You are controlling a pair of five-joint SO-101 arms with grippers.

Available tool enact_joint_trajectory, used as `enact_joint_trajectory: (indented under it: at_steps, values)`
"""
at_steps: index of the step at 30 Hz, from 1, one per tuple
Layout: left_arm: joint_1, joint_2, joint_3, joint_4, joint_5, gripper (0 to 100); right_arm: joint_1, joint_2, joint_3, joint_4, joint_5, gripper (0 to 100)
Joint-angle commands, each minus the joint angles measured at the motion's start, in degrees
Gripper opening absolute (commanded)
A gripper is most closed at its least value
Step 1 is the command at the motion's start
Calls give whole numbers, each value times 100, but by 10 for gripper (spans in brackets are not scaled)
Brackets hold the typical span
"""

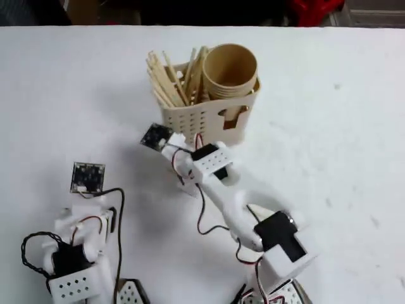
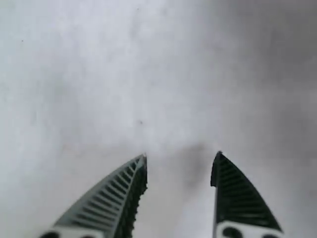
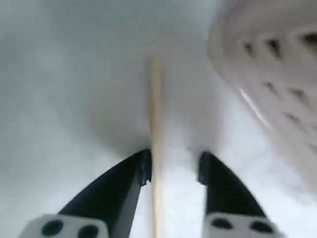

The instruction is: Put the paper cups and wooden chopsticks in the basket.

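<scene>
While the left gripper (image 2: 181,156) gapes above the table (image 2: 148,59), the right gripper (image 3: 172,161) straddles a wooden chopstick (image 3: 156,109). Its jaws are open.

The white tabletop (image 1: 342,114) carries a pale slotted basket (image 1: 204,119), upright toward the far middle. One chopstick (image 3: 156,114) lies flat on the tabletop just beside the basket's wall, on its near side. The left arm (image 1: 73,278) and right arm (image 1: 285,253) stand at the near edge.
</scene>
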Motion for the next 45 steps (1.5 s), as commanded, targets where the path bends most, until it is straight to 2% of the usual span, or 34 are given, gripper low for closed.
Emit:
enact_joint_trajectory:
  at_steps: [1,6,9,17,22,25,28,33,35,41,45]
  values:
    - [-31,-22,-18,18,-18,219,22,84,-105,-48,35,35]
    - [-31,-22,-18,18,-18,219,22,-154,-105,-40,9,15]
    - [-31,-22,-18,18,-18,219,-22,-778,-105,453,-167,15]
    - [-31,-22,-18,18,-18,219,-22,-3582,-97,1622,-976,15]
    - [-31,-22,-18,18,-18,219,13,-5358,-158,1657,-1090,15]
    - [-31,-22,-18,18,-18,219,13,-6079,-299,919,-1090,15]
    - [-31,-22,-18,18,-18,219,22,-6290,-413,-391,-1099,15]
    - [-31,-22,-18,18,-18,219,22,-5666,-484,-3064,-1081,15]
    - [-31,-22,-18,18,-18,219,22,-5165,-624,-3714,-1081,15]
    - [-31,-22,-18,18,-18,219,101,-3679,-1679,-3670,-1090,17]
    - [-31,-22,-18,18,-18,219,145,-3204,-2127,-3670,-1099,17]
